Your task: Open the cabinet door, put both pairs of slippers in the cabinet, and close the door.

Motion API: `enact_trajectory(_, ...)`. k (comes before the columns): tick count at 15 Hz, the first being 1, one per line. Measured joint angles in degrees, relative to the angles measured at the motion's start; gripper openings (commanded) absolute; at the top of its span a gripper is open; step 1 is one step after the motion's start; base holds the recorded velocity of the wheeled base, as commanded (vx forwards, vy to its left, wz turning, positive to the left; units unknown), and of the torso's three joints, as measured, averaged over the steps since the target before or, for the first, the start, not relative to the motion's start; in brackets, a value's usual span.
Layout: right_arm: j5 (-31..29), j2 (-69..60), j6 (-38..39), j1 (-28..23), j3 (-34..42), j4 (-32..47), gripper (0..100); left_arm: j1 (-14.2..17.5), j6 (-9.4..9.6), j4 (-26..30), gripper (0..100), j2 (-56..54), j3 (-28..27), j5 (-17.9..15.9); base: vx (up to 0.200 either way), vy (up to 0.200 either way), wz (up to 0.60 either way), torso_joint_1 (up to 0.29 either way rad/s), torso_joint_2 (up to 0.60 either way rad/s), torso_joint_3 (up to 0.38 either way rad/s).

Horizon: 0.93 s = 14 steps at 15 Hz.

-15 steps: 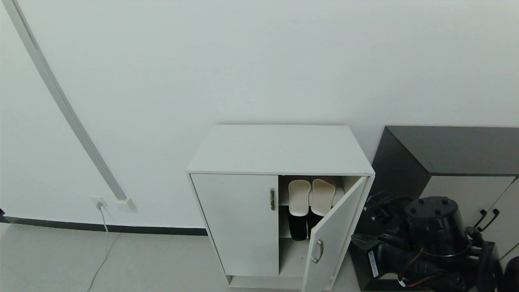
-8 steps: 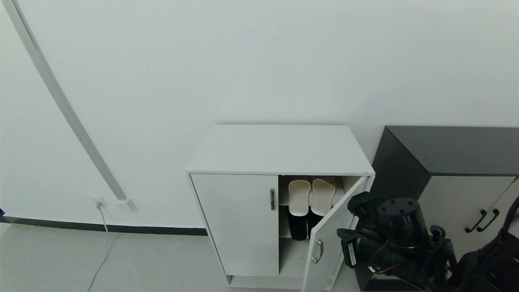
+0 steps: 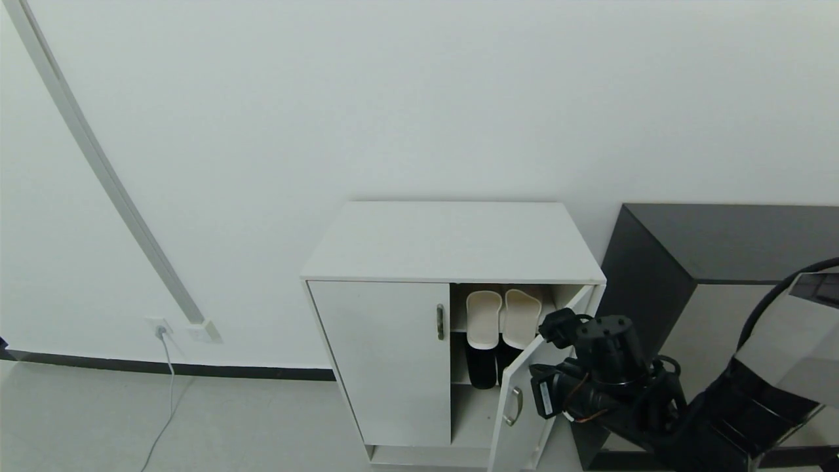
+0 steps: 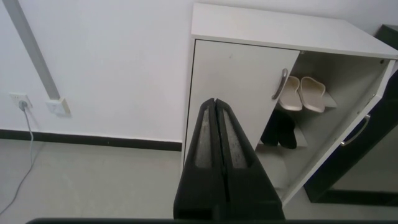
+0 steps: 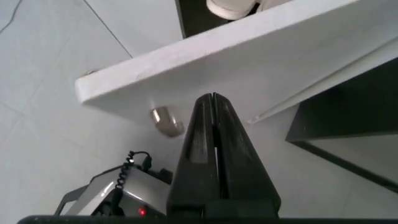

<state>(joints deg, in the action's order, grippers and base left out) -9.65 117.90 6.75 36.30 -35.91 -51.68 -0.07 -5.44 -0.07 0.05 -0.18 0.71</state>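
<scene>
While the left door (image 3: 380,360) of the white cabinet (image 3: 452,242) stands shut, the right door (image 3: 521,373) hangs partly open, its free edge swung out toward the robot. Inside, the cream slippers (image 3: 503,319) sit side by side on the upper shelf. The black slippers (image 3: 484,368) stand directly beneath them on the next shelf, largely in shadow, so their outlines are hard to separate. In the head view the open door hides the right part of both shelves.

The right gripper (image 3: 554,326) is at the outer face of the right door, on its upper part, jaws pressed together and holding nothing. In the right wrist view it lies over the door panel just beside the metal door handle (image 5: 166,120). Whether it touches the panel cannot be told.

The left gripper (image 4: 215,107) hangs well in front of the cabinet, facing the shut left door, jaws likewise pressed together and empty.

A dark cabinet (image 3: 721,239) stands just beside the white one on its right, partly hidden by the right arm. A wall socket (image 3: 159,326) with a cable sits low on the wall to the left.
</scene>
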Motion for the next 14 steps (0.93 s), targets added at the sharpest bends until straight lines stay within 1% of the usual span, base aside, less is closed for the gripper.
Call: enact_trajectory(14, -0.2, 10.1, -0.3, -0.9, -13.6, 0.1, 0, 0.0, -0.13, 0.0, 0, 0.0, 0.0, 0.1, 0.000, 0.000, 0.00, 0.000, 0.00, 0.000)
